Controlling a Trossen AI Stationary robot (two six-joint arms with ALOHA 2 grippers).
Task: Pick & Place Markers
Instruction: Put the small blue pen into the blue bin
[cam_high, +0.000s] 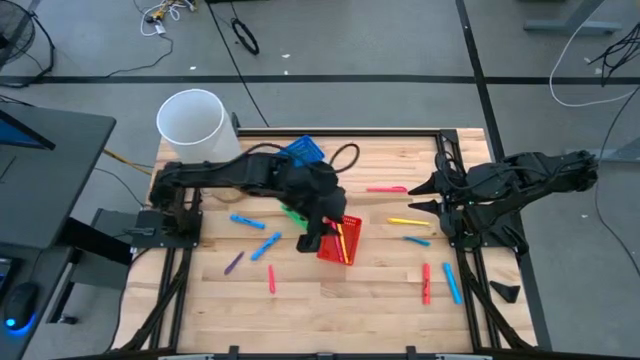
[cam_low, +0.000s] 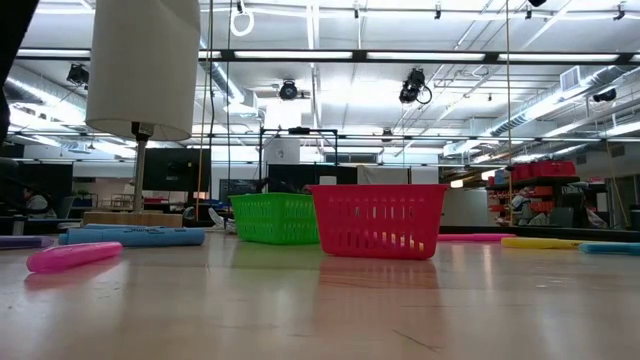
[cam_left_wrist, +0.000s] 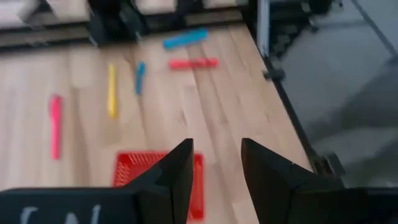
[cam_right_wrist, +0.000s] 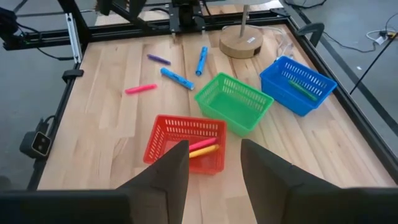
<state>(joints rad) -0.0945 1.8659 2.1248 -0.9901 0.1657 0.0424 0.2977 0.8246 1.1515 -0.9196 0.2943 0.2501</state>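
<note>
Markers lie scattered on the wooden table: pink (cam_high: 386, 188), yellow (cam_high: 408, 222), blue (cam_high: 452, 283) and red (cam_high: 426, 283) on the right, blue (cam_high: 265, 246), purple (cam_high: 233, 263) and red (cam_high: 271, 279) on the left. The red basket (cam_right_wrist: 185, 142) holds a yellow and a pink marker (cam_right_wrist: 202, 148). My left gripper (cam_left_wrist: 214, 149) hovers open over the red basket (cam_high: 342, 242), nothing between its fingers. My right gripper (cam_high: 415, 196) waits open at the table's right edge, also seen in its own wrist view (cam_right_wrist: 214, 146).
A green basket (cam_right_wrist: 235, 101) stands beside the red one. A blue basket (cam_right_wrist: 297, 84) with a green marker in it stands toward the far edge. A white lamp shade (cam_high: 192, 122) on a round wooden base (cam_right_wrist: 241, 42) stands at the far left corner.
</note>
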